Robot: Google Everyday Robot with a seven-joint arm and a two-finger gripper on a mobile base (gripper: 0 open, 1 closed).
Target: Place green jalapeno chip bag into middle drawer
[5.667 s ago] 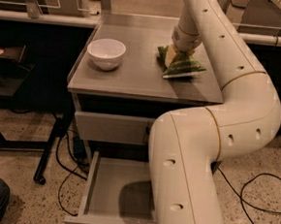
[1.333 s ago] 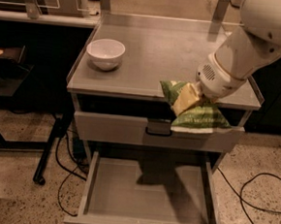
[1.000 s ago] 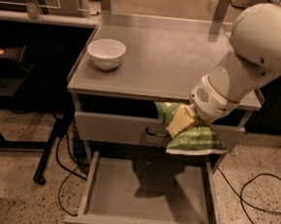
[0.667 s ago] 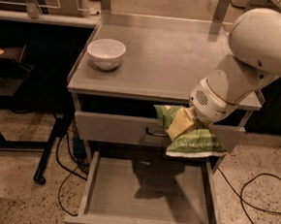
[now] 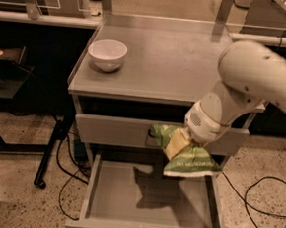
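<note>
View: the one camera view, in which a grey cabinet is seen from the front and from above.
Gripper: the gripper [image 5: 177, 141] is found at the end of the white arm [image 5: 254, 80]. It is placed in front of the cabinet, just before the upper drawer front and above the open drawer.
Claw state: the pale yellow fingers [image 5: 174, 145] are pressed onto the upper part of the bag, so the bag is pinched between them.
Green jalapeno chip bag: the green jalapeno chip bag [image 5: 191, 162] is held in the air and hangs tilted from the gripper. White lettering is seen on its lower part. It is over the rear part of the open drawer, toward the viewer's right, and it is not laid on the drawer floor.
Middle drawer: the middle drawer [image 5: 91, 191] is pulled out toward the camera. A flat grey floor with low side walls is shown, and a dark shadow is cast on it under the bag.
Upper drawer front: the upper drawer front [image 5: 112, 130] is closed. Its dark handle is mostly covered by the bag.
Cabinet top: the cabinet top [image 5: 186, 65] is a flat grey surface.
White bowl: the white bowl [image 5: 107, 54] is stood upright on the cabinet top at the viewer's left, well apart from the bag.
Floor: black cables [image 5: 255, 194] are laid on the speckled floor beside the cabinet.
</note>
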